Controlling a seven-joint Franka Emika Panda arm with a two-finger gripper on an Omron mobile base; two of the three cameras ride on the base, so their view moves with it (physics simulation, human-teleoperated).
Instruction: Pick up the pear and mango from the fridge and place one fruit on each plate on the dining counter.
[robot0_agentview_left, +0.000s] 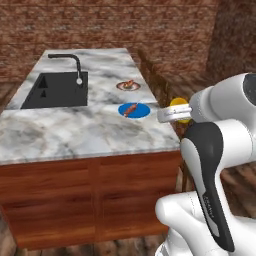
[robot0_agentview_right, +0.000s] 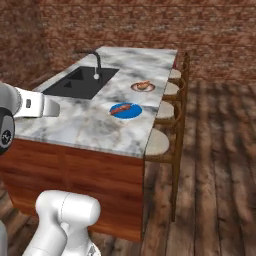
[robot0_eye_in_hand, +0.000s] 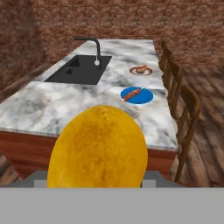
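Clamped between the jaws of the white arm's gripper (robot0_agentview_left: 176, 114): the mango (robot0_eye_in_hand: 99, 149), a roundish orange-yellow fruit, looming large at the bottom of the hand view and peeking out beside the wrist in the left base view. Held off the near right corner of the worktop (robot0_agentview_left: 75, 130), a long grey-veined white marble island on a reddish-brown wood base, level with or slightly above its surface. Forward and a little to the right of the jaws, near the worktop's right edge: the flat bright blue plate (robot0_eye_in_hand: 137, 95), already carrying something reddish and stick-like. Just beyond it along the same edge, the pale-centred plate with the dark brown-red rim (robot0_eye_in_hand: 141, 70), likewise bearing a small reddish item. No long axis worth aligning on so round a fruit. Arm folded, forearm raised, hand pointed nearly level toward the far end of the worktop. Left of the plates, a dark inset sink (robot0_agentview_left: 56, 90) with a black faucet (robot0_agentview_left: 67, 60). Likely next: a short reach forward, then down, to the blue plate.
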